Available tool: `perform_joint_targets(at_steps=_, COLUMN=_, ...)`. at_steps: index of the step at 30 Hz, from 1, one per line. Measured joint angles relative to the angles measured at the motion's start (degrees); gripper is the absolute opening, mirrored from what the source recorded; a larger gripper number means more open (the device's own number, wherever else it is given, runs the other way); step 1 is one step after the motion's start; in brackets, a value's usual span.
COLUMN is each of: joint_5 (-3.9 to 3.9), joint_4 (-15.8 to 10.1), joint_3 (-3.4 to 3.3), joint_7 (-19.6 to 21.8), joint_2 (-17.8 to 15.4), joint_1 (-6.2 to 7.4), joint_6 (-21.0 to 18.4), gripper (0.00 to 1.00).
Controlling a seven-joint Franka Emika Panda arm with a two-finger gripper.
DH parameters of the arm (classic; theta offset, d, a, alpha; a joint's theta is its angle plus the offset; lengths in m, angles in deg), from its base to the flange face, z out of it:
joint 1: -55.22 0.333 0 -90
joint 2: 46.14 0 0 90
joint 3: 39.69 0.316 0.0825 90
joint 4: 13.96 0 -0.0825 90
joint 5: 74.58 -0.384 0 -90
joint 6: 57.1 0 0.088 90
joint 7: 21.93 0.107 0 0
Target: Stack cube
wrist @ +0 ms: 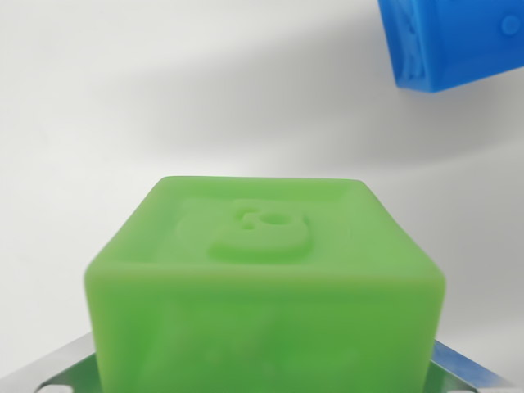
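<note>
A: What is the wrist camera showing?

B: A green cube (266, 286) is filling the lower middle of the view. It is sitting between the jaws (262, 372). Only two metal pieces of them are showing, one at each bottom corner of the picture, and each one is meeting a lower side of the cube.

A: So the jaws are clamping it?

B: It is looking so. The metal is lying against both sides of the cube, and the cube is staying level between them. The top face is facing the camera, and a raised letter or figure is standing on it. I cannot read it surely.

A: And the other cube?

B: A blue cube (454, 41) is lying on the white desk (123, 98), beyond the jaws and toward the wrist view's right, in the top corner. The frame is cutting it, so only a part is showing. It is well apart from the green one.

A: Is the green cube touching the desk?

B: I cannot tell. Its underside is hiding below the frame.
</note>
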Motion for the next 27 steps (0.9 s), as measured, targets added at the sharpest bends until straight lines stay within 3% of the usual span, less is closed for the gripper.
perform_joint_targets(at_steps=27, joint_5=0.00, joint_4=5.7, joint_3=0.00, joint_7=-11.2, joint_2=3.1, joint_1=-4.59, joint_6=-2.6, gripper=0.00)
